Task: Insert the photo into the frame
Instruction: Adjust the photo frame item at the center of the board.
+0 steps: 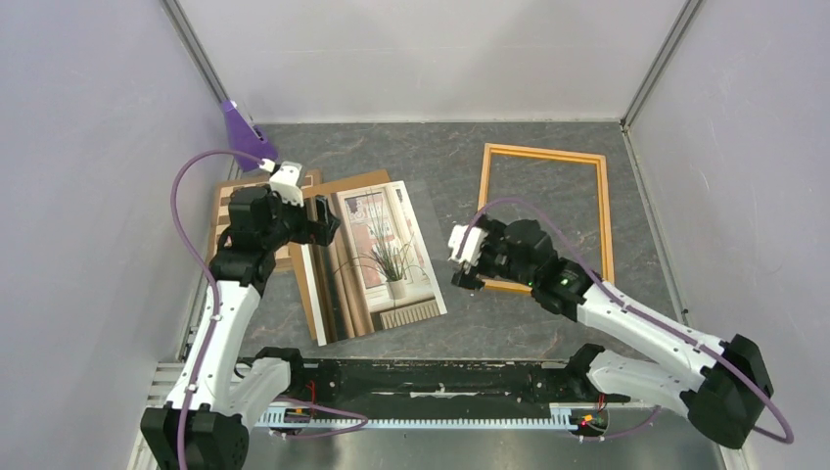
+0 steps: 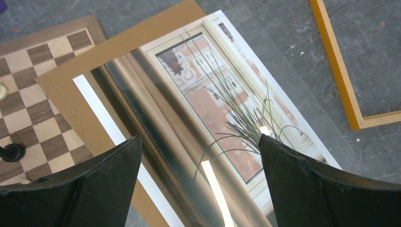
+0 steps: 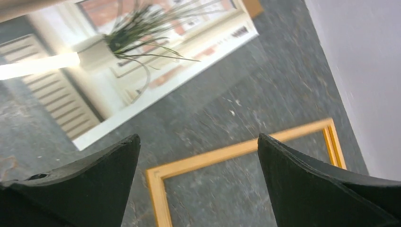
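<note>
The photo (image 1: 377, 259), a glossy print of a spiky potted plant at a window, lies left of centre on the grey table, on top of a brown backing board (image 1: 352, 183). The frame (image 1: 544, 152), an empty light-orange wooden rectangle, lies flat at the right. My left gripper (image 1: 328, 223) hovers over the photo's left part, open and holding nothing; in the left wrist view the photo (image 2: 213, 94) shows between its fingers (image 2: 198, 139). My right gripper (image 1: 460, 269) hangs open between the photo and the frame, above the frame's near-left corner (image 3: 227, 153), with the photo (image 3: 142, 61) beyond its fingers (image 3: 198, 137).
A brown-and-white chessboard (image 1: 227, 211) lies under the backing board at the left, with a black piece (image 2: 10, 152) on it. A purple object (image 1: 240, 127) sits in the back left corner. Grey walls close in both sides and the back.
</note>
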{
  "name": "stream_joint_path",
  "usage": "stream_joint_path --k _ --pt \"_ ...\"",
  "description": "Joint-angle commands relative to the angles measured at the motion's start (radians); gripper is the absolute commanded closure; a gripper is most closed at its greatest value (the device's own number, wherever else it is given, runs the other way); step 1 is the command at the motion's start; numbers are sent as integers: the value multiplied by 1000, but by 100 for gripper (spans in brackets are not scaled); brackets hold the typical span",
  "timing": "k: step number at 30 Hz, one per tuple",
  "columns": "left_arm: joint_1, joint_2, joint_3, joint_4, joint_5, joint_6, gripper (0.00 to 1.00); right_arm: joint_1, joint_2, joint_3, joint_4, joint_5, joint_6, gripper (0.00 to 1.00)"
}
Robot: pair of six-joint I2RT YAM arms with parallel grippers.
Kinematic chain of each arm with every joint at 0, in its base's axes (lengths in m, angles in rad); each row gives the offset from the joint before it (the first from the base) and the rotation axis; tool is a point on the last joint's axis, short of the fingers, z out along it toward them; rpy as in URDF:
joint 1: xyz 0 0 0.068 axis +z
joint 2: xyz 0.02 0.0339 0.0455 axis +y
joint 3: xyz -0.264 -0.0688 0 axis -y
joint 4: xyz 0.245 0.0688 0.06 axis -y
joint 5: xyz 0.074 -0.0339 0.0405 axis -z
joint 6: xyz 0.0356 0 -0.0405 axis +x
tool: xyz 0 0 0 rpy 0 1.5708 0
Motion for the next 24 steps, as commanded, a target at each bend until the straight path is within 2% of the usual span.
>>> stream_joint_path --k 1,8,17,24 --pt "4 27 -2 -30 30 14 1 141 60 -2 53 87 -106 2" --pt "7 70 37 -123 36 -13 1 177 194 -25 186 114 -82 2" --pt "19 30 37 -230 -78 29 0 152 440 189 150 217 279 2" --pt "23 22 14 -249 -48 17 0 32 613 312 112 100 487 2"
